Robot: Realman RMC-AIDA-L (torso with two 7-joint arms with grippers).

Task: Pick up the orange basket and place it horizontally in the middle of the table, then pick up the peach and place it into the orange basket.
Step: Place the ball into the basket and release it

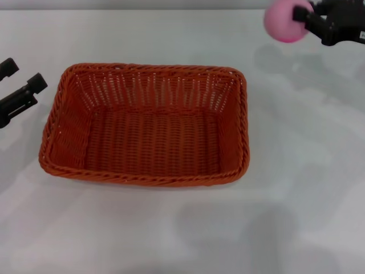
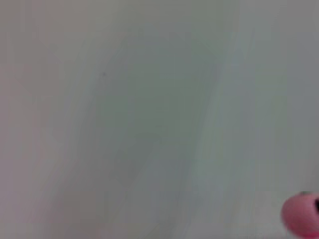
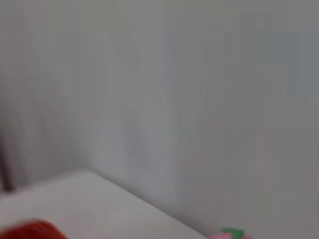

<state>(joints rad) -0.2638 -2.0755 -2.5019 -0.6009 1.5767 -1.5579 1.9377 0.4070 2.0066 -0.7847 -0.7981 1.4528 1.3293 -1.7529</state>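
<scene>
The orange basket [image 1: 145,125] sits flat on the table [image 1: 296,188], about in the middle, with its long side going across. It is empty inside. So the first job looks done.

Now it is the peach's turn. The right gripper [image 1: 302,20] is up at the far right, well away from the basket, and it is pinching the peach [image 1: 284,21] from the side. The pink ball looks lifted off the table, with its shadow on the white top below it. The left wrist view shows the peach [image 2: 301,215] far off at one corner, and the right wrist view shows just a bit of pink and green [image 3: 228,234] at the edge.

The left gripper [image 1: 20,91] waits at the left, just beside the basket's short end — its fingers are spread and hold nothing.

Next, I think the right arm must carry the peach over the braided rim, high enough not to bump it, stop above the middle — then let go
</scene>
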